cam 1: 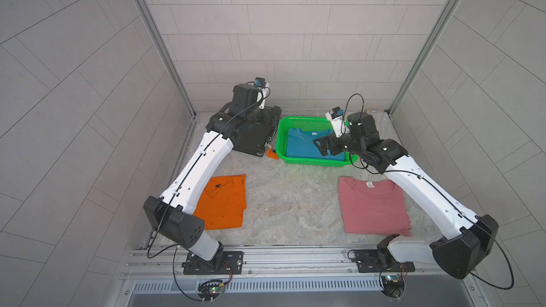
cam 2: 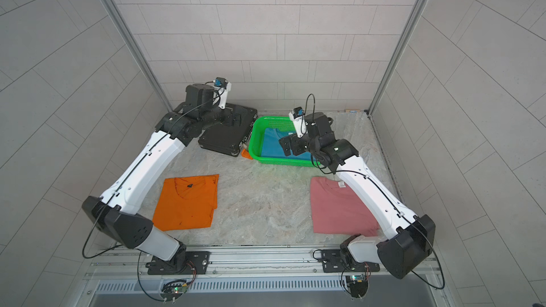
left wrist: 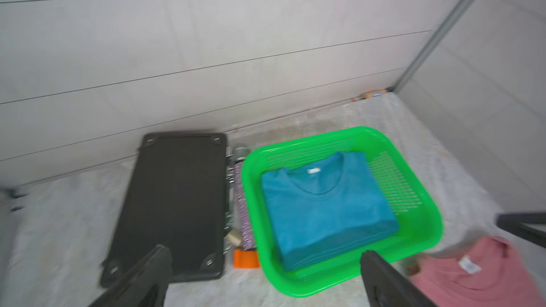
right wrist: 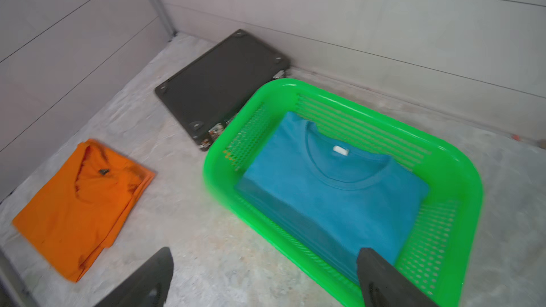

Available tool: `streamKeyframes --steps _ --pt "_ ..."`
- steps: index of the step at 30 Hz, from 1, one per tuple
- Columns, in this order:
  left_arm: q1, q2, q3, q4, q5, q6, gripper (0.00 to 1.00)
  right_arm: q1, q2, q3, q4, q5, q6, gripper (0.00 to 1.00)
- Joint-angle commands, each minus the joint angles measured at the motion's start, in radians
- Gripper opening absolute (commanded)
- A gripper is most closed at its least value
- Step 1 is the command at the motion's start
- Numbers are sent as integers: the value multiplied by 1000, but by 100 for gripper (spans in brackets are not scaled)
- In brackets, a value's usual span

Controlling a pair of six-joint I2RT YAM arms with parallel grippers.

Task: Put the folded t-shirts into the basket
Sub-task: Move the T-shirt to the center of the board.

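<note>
The green basket [cam 1: 313, 163] stands at the back of the table, and the blue folded t-shirt [cam 1: 301, 146] lies flat inside it. The orange t-shirt [cam 1: 224, 205] lies on the table at the front left, partly under my left arm. At the front right lies the pink t-shirt [cam 1: 372, 208], beside my right arm. My right gripper [cam 1: 320, 146] hovers over the basket's near right part, open and empty [right wrist: 265, 251]. My left gripper [left wrist: 264, 252] is raised over the black case, its jaws wide apart with nothing between them.
A black hard case [cam 1: 254, 140] lies left of the basket. A small orange block [cam 1: 272, 154] and a glittery cylinder [left wrist: 243, 202] sit between them. Tiled walls close in the back and both sides. A small object [cam 1: 373, 111] lies in the back right corner.
</note>
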Motion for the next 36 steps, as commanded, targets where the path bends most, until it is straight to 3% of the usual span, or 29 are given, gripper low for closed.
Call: streamKeyframes --steps 1,3,9,16,24,32,36 --pt "73 -61 -120 -94 -211 83 100 144 3 -86 159 6 -117 100" --pt "149 -111 -195 -110 -180 108 100 224 39 -135 280 -50 -200 100" --pt "516 -192 -385 -134 4 87 100 445 263 -143 518 -191 -477 100" --pt "781 -210 -494 -180 112 87 100 520 698 150 617 -377 -419 100" --pt "866 -192 -446 -277 98 57 100 530 1014 391 612 -467 -382 100" --pt "887 -114 -475 -269 91 72 100 524 1103 383 547 -446 -464 100" --pt "887 -111 -489 -245 96 82 100 499 1069 321 492 -475 -472 100"
